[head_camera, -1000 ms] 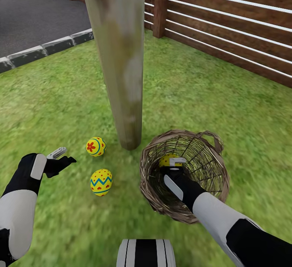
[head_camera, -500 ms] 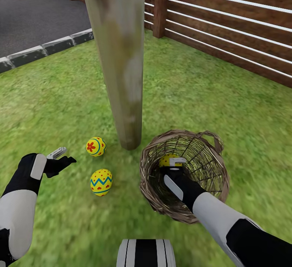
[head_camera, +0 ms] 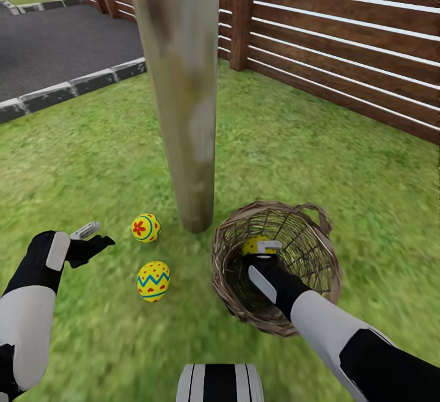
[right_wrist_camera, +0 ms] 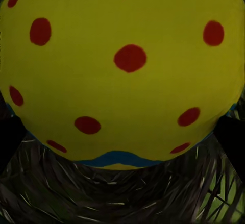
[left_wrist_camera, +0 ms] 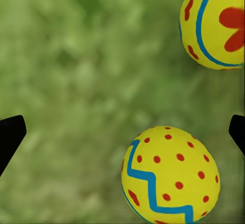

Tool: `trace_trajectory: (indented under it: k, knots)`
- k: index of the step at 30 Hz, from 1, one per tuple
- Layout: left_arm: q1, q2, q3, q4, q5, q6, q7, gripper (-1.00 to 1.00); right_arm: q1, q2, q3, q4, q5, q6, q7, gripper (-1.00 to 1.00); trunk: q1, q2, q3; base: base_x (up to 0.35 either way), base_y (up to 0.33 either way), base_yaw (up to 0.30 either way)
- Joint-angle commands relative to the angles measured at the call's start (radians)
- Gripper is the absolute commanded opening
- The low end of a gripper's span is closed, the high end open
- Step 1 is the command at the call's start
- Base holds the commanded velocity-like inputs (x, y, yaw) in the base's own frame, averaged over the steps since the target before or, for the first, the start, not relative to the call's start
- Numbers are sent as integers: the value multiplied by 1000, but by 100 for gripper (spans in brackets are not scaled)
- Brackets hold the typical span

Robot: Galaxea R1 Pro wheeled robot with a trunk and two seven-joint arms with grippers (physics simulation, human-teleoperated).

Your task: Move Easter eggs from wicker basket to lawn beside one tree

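So we've got two eggs [head_camera: 149, 254] by the tree [head_camera: 183, 96], and our right tool [head_camera: 264, 248] is down in the wicker basket [head_camera: 232, 286] with its fingers around the last egg [right_wrist_camera: 122, 71], grip unclear, while the left tool [head_camera: 91, 237] hangs spread and empty.

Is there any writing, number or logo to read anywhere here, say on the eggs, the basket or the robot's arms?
None: no words, numbers or logos show in any view.
The two eggs on the lawn, the flower egg and the zigzag egg, carry painted patterns only.
The egg in the basket, the dotted egg, has red dots and a blue band, no text.
The arms, tree and fence are unmarked.
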Motion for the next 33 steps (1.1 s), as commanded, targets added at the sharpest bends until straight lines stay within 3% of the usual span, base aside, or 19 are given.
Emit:
trace_trajectory:
  k: [1,14,21,23,29,33]
  knots:
    - [0,0,1,-1,10,4,9,100,-1,-1,8,0,-5,5,-8,-100,-1,0,3,0,0,0]
    - [0,0,1,4,9,0,13,100,-1,1,8,34,-5,5,-8,-100,-6,3,54,-214,0,0]
    - [0,-1,1,43,9,-5,14,100,-1,2,7,2,0,14,-10,-100,-10,5,81,-25,0,0]
    - [0,-2,1,45,9,-5,13,100,-1,2,5,-34,0,47,-12,-100,-10,5,88,-1,0,0]
    - [0,-2,1,46,8,-5,11,100,-1,2,-1,-150,0,247,-45,-100,-13,7,112,-123,0,0]
    - [0,0,1,45,7,-4,10,100,-2,3,-3,-159,-2,286,-64,-100,-15,7,127,-272,-4,0]
